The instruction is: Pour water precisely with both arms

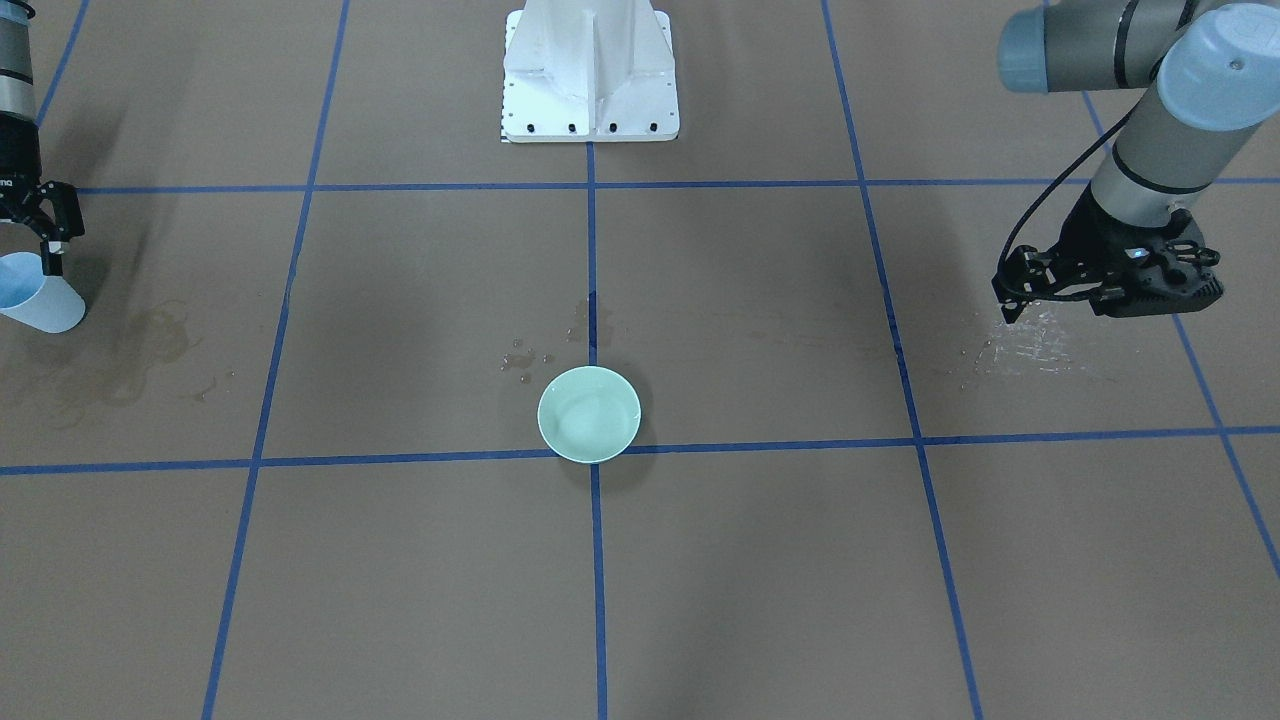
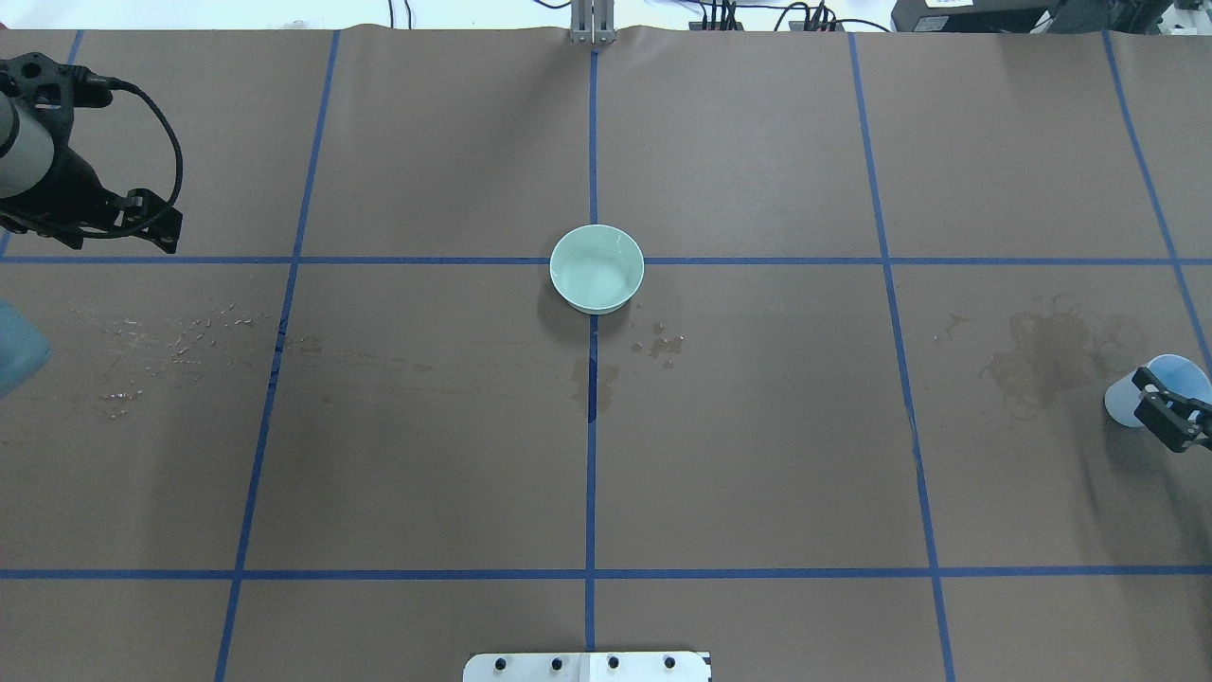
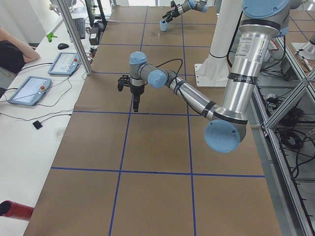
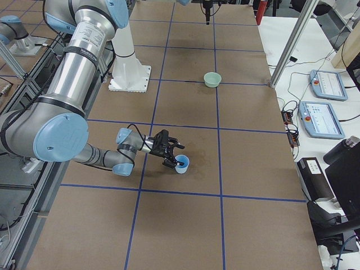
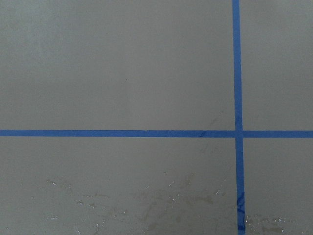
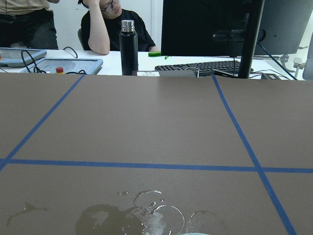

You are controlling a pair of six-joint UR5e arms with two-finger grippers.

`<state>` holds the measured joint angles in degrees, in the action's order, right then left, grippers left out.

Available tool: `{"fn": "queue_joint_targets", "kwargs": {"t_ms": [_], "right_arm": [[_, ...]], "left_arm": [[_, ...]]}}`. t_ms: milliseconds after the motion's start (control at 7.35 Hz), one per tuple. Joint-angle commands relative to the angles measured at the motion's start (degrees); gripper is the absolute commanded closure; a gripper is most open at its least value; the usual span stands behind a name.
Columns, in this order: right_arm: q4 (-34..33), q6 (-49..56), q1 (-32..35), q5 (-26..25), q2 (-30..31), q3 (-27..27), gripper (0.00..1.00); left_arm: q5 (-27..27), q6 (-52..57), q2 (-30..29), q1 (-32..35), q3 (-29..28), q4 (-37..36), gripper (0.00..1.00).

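A mint green bowl point(image 1: 590, 413) stands at the table's centre, also in the overhead view point(image 2: 597, 268); a shallow shine inside may be water. My right gripper point(image 1: 52, 262) is open at the rim of a pale blue cup point(image 1: 38, 298) that stands at the table's far right end point(image 2: 1150, 386). My left gripper point(image 1: 1005, 300) hangs empty above the table's left end, fingers apart and pointing down point(image 3: 136, 104). Spilled water drops point(image 1: 1030, 345) glint on the paper below it. No stream of water shows.
A wet stain point(image 2: 1042, 355) lies beside the cup, and a puddle point(image 6: 146, 220) shows in the right wrist view. Small drops point(image 2: 658, 346) lie near the bowl. The white pedestal point(image 1: 590, 70) stands at the robot's side. Operators, tablets and a black bottle point(image 6: 127, 46) are beyond the far edge.
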<state>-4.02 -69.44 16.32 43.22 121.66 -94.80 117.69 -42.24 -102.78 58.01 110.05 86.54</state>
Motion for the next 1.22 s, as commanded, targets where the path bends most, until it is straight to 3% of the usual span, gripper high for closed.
{"fn": "queue_joint_targets", "kwargs": {"t_ms": [0, 136, 272, 544, 953, 1089], "right_arm": [[1.0, 10.2, 14.9, 18.4, 0.2, -4.0, 0.01], [-0.8, 11.9, 25.0, 32.3, -1.1, -4.9, 0.01], [-4.6, 12.6, 30.6, 36.8, -2.9, -5.9, 0.01], [-7.8, 16.0, 33.6, 41.3, -3.4, -7.1, 0.01], [-18.5, 23.6, 51.0, 63.8, -9.8, -7.8, 0.01], [-24.0, 28.9, 55.7, 70.8, -12.4, -7.6, 0.01]], "left_arm": [[0.1, -1.2, -1.0, -0.2, -0.1, -0.1, 0.00], [0.2, -4.0, -2.9, -0.4, -0.2, 0.0, 0.00], [0.4, -9.6, -7.6, -1.2, -1.3, -0.5, 0.00], [3.4, -21.8, -20.1, -6.5, -8.9, -0.5, 0.00], [2.7, -32.2, -32.9, -12.6, -19.9, 1.7, 0.00], [2.4, -35.5, -34.6, -13.9, -24.9, 8.1, 0.00]]}}
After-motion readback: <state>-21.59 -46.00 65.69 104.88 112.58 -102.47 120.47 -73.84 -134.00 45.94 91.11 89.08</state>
